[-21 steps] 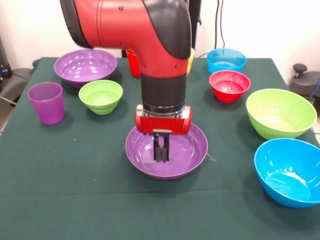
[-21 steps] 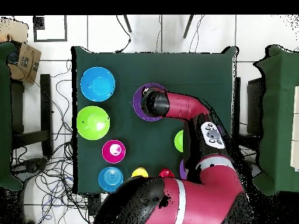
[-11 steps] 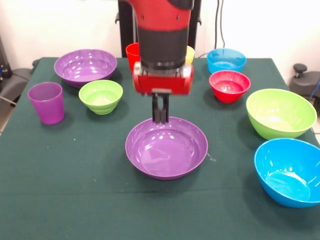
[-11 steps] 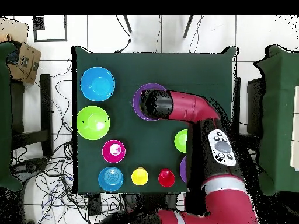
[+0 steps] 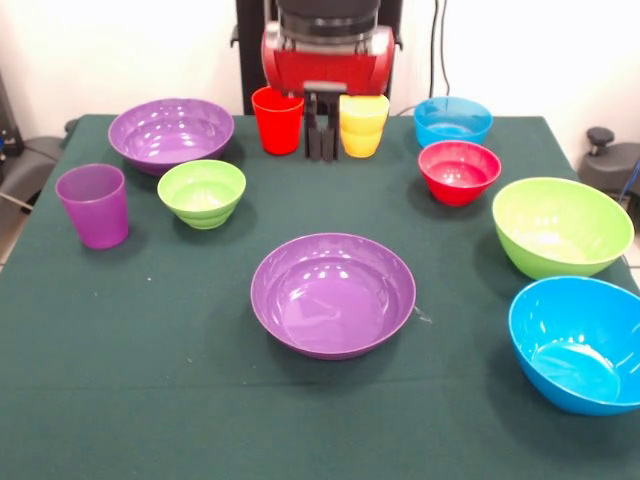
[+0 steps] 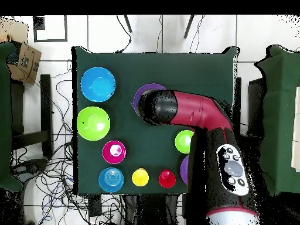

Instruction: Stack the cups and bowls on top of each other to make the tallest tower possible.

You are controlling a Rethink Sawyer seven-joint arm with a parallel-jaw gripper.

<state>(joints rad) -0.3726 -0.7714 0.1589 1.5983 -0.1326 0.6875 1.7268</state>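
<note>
My gripper hangs shut and empty high above the middle purple bowl; at the table's far edge stand the red cup and the yellow cup. A large purple bowl sits alone mid-table; the arm covers most of this bowl in the overhead view. Another purple bowl, a small green bowl and the purple cup stand on the left. On the right are the light blue, red, lime green and blue bowls. Each stands singly; no tower is in view.
A dark green cloth covers the table. Cables lie on the floor around it. A cardboard box sits beside the table in the overhead view.
The gripper has risen out of the middle purple bowl and now hangs high above it. The bowl stays where it was.
</note>
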